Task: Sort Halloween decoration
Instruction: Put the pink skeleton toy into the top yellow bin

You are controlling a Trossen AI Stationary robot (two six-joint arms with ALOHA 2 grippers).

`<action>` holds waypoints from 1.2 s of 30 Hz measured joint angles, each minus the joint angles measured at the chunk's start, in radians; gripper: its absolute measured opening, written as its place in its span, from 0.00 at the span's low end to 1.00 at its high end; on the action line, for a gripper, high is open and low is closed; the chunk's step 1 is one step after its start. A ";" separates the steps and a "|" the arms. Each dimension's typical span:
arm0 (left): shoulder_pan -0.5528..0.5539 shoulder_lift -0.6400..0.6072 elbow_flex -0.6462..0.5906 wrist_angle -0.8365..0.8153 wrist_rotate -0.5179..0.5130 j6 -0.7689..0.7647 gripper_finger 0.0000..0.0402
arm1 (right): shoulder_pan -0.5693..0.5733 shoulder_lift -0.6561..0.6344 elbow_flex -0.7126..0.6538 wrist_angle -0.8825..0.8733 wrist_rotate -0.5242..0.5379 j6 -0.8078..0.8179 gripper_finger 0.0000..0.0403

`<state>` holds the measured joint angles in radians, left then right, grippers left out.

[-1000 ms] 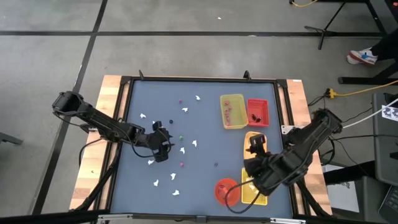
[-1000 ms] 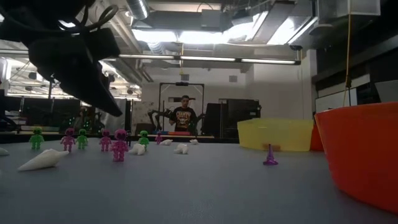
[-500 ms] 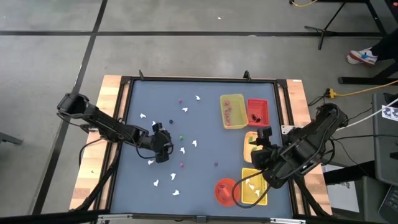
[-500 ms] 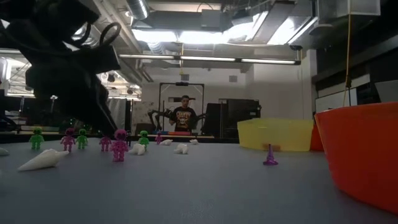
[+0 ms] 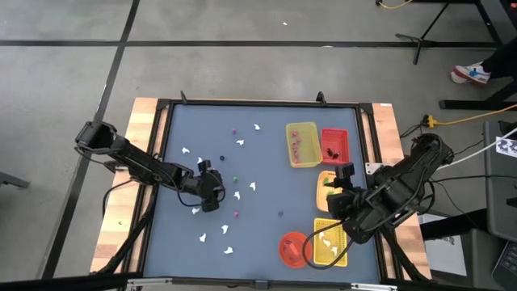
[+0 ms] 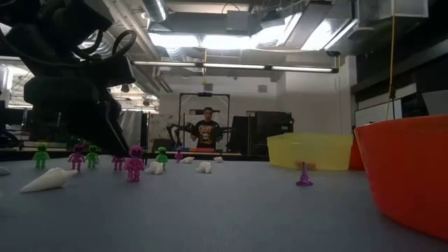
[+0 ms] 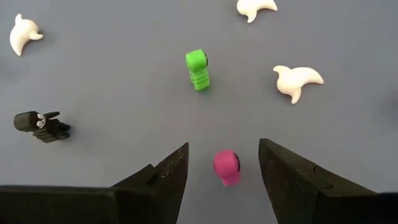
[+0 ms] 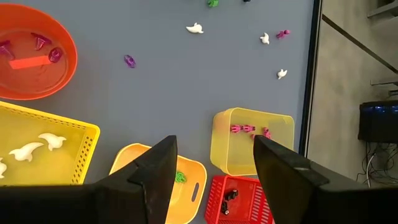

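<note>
The left tool [image 7: 222,163] is spread wide, low over the bench [image 7: 124,81]. A pink figure [image 7: 227,167] stands right between its two fingers. The right tool [image 8: 214,168], also spread and holding nothing, waits far off above the trays.

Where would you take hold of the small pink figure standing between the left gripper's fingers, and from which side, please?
Probably across its body, just below the rounded head, coming straight down from above. The pink figure stands upright on the table, in the gap of the open left gripper, so the fingers would close on its two narrow sides. The green figure and white ghost lie clear.
</note>
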<state>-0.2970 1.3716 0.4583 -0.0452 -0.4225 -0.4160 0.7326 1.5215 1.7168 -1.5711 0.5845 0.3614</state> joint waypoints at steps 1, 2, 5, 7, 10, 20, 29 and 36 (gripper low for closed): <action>0.000 0.000 0.000 0.000 0.000 0.000 0.44 | 0.000 0.000 0.000 0.000 0.000 0.000 0.52; 0.000 0.000 0.000 0.000 0.000 0.000 0.44 | 0.000 0.000 0.000 0.000 0.000 0.000 0.52; 0.000 0.000 0.000 -0.003 0.000 0.000 0.44 | 0.000 0.000 0.000 0.000 0.000 0.000 0.52; 0.000 0.000 0.000 -0.018 0.001 0.000 0.44 | 0.000 0.000 0.000 0.000 0.000 0.000 0.52; 0.000 0.000 0.000 -0.034 0.002 -0.001 0.44 | 0.000 0.000 0.000 0.000 0.000 0.000 0.52; 0.000 0.000 0.000 -0.033 -0.003 -0.001 0.44 | 0.000 0.000 0.000 0.000 0.000 0.000 0.52; 0.000 0.000 0.000 -0.028 0.004 -0.001 0.30 | 0.000 0.000 0.000 0.000 0.000 0.000 0.52; 0.000 0.000 0.000 -0.029 0.022 -0.001 0.21 | 0.000 0.000 0.000 0.000 0.000 -0.001 0.52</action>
<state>-0.2967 1.3712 0.4583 -0.0738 -0.4004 -0.4168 0.7326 1.5215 1.7168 -1.5711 0.5842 0.3607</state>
